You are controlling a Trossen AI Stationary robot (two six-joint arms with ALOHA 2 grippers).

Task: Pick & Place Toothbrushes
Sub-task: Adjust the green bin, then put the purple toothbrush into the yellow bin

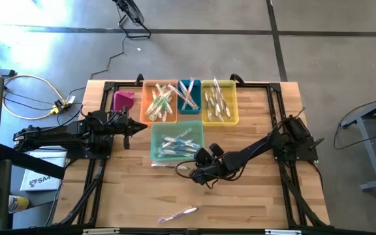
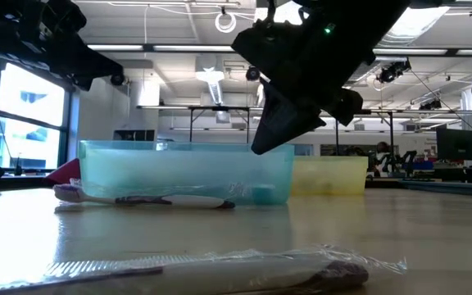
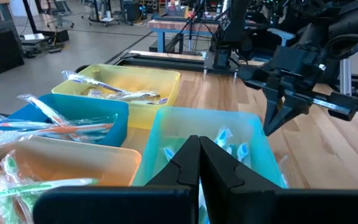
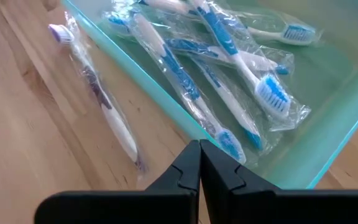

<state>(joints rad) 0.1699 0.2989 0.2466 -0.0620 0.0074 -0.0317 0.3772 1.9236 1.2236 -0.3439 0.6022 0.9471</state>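
We see the right gripper (image 1: 189, 173) pinched shut, empty, above the translucent teal plastic bin's (image 1: 154, 149) near rim. Wrapped blue toothbrushes (image 4: 229, 81) lie inside; a purple-handled wrapped toothbrush (image 4: 101, 99) lies on the wooden table (image 1: 253, 202) beside its wall. The left gripper (image 1: 142, 126) is shut too, by the orange bin (image 1: 146, 98).

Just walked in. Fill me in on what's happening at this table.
Two robot arms are sorting wrapped toothbrushes into coloured bins. The right tool, shut and empty, hovers at the near edge of the teal bin, which holds blue toothbrushes. A purple toothbrush lies on the table beside that bin, and another wrapped one lies nearer the front edge. The left tool, also shut and empty, waits beside the orange bin.
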